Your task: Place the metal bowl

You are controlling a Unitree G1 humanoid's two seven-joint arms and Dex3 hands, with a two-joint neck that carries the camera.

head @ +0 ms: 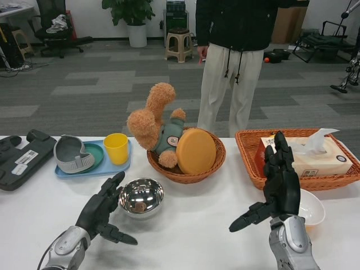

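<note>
Polished steel, the metal bowl (pixel 141 197) sits upright on the white table (pixel 191 225), just in front of the round wicker basket (pixel 185 169). The left hand (pixel 103 211) is beside it, fingers spread, holding nothing. The right hand (pixel 279 185) is raised, fingers apart and empty.

shiny round metal bowl (pixel 141 197) sits on the white table (pixel 191 225), near of the round wicker basket (pixel 185 171), right of the black left hand (pixel 101 214).
</note>
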